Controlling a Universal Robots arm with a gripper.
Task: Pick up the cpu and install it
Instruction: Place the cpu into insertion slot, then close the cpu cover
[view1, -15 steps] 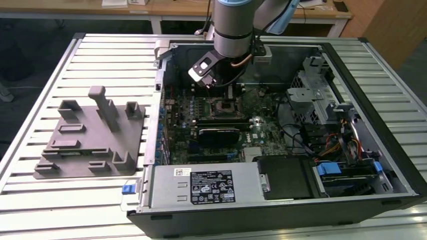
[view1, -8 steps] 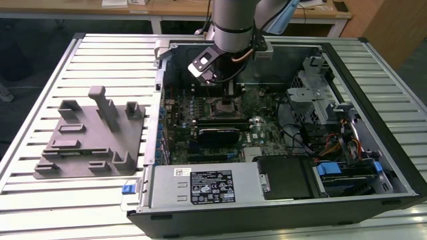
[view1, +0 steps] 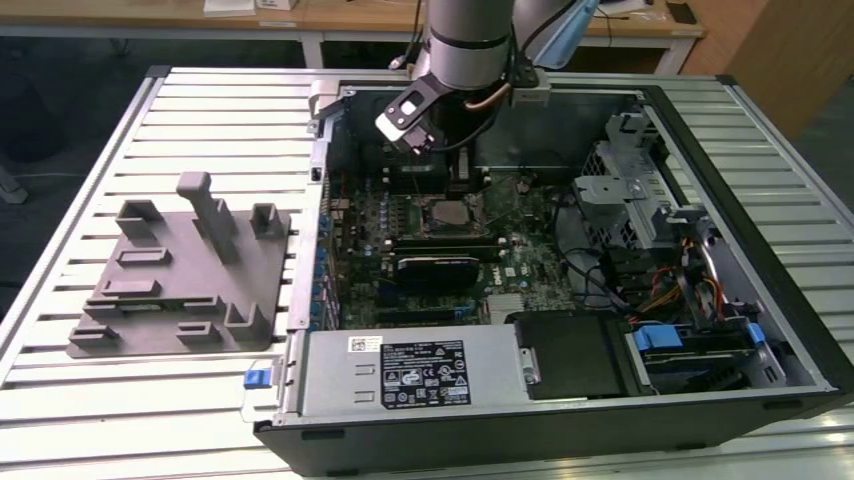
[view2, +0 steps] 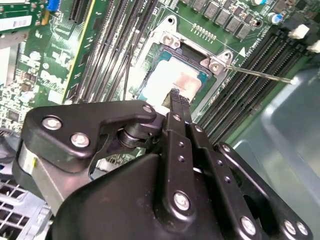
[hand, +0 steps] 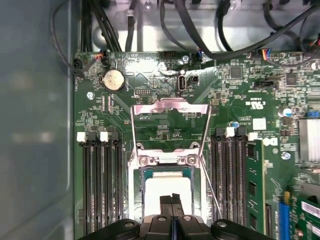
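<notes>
The cpu (hand: 167, 187) lies flat in the open motherboard socket (hand: 136, 200), its pale silver top showing in both wrist views, where it also appears as the cpu (view2: 167, 80). My gripper (hand: 171, 199) hangs right over it with its two thin black fingers pressed together and nothing between them. In the second wrist view the gripper (view2: 175, 94) has its tips at the chip's near edge; whether they touch it I cannot tell. The socket's metal load plate (hand: 170, 107) is flipped up and its lever (view2: 260, 74) is swung out. In the exterior view the arm (view1: 461, 60) reaches down into the computer case.
The open computer case (view1: 747, 150) lies on a slatted metal table (view1: 200, 110). A grey plastic fixture block (view1: 187, 270) stands on the exterior view's left. Memory slots (hand: 102, 185) flank the socket. Cables (hand: 215, 30), a drive cage (view1: 627, 190) and a power supply (view1: 400, 370) crowd the case.
</notes>
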